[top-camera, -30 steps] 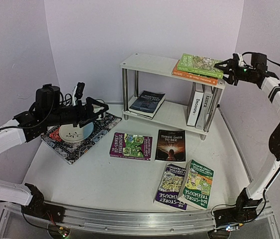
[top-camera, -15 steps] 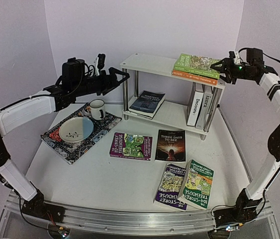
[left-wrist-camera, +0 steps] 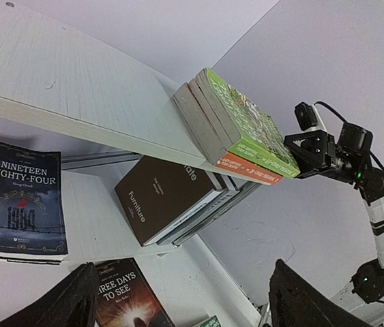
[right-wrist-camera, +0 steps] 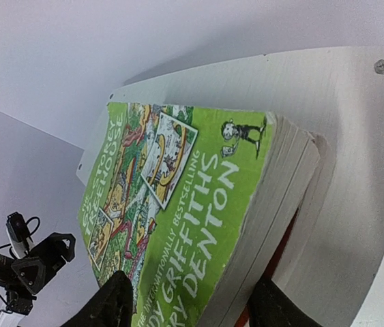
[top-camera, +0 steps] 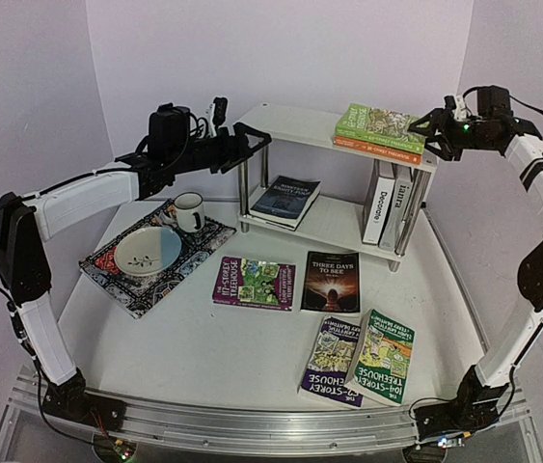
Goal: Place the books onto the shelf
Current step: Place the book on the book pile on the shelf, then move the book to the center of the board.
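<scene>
**Top external view.** We found the white two-tier shelf (top-camera: 290, 123), on metal tube legs, at the back of the table (top-camera: 155, 338). On its upper board a green paperback (top-camera: 382, 122) lay flat upon an orange paperback (top-camera: 377, 148). On the lower board a dark Nineteen Eighty-Four (top-camera: 285, 200) lay flat and two white books (top-camera: 379, 203) stood upright. Four more books lay on the table, among them a purple Treehouse paperback (top-camera: 255, 283) and the black Three Days to See (top-camera: 331, 282). The left gripper (top-camera: 255, 142) hung beside the shelf's left end. The right gripper (top-camera: 436, 135) sat at the green paperback's right end.

**Left wrist view.** The left gripper (left-wrist-camera: 185, 269) stood wide and empty, facing the shelf (left-wrist-camera: 62, 75).

**Right wrist view.** The right gripper (right-wrist-camera: 192, 281) was part-spread astride the near corner of the green paperback (right-wrist-camera: 171, 177). We could not tell whether it touched.
</scene>
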You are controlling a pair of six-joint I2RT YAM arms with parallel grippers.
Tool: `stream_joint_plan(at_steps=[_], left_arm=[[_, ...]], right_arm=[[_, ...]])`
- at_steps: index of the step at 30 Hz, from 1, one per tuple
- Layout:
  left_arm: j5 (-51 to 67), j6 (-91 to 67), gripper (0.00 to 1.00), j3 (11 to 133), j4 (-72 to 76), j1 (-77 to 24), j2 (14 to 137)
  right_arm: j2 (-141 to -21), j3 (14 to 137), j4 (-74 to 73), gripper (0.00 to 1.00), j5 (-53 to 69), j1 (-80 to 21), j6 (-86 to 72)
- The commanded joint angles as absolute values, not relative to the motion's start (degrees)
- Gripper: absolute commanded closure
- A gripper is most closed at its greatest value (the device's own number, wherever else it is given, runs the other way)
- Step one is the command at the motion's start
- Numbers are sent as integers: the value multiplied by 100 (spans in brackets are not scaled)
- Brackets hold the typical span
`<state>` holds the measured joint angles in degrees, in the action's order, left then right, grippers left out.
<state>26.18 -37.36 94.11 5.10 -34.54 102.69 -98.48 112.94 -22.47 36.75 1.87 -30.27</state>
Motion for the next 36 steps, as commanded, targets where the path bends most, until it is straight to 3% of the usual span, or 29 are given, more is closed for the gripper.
stream_joint_plan(at_steps=[1, 13, 26, 30, 36], left_arm=[[2836, -3651, 13, 9648, 853, -3437, 10179], [2850, -3565, 12, 9231, 870, -3437, 9827], [2617, -3290, 8, 8606, 871, -3437, 9063], [2528, -3219, 7, 8121, 864, -3437, 8667], [2394, -3260, 5, 7143, 836, -3437, 7965]], right_arm=[[-10033, 11703, -2683, 41, 3207, 178, -2627], [-10191, 12129, -3129, 38, 2483, 176, -2219], [-10031, 12771, -2995, 29, 2812, 176, -2158], [-9465, 12151, -2708, 25, 3112, 176, -2217], [-8006, 9835, -1939, 24, 3475, 176, -2600]])
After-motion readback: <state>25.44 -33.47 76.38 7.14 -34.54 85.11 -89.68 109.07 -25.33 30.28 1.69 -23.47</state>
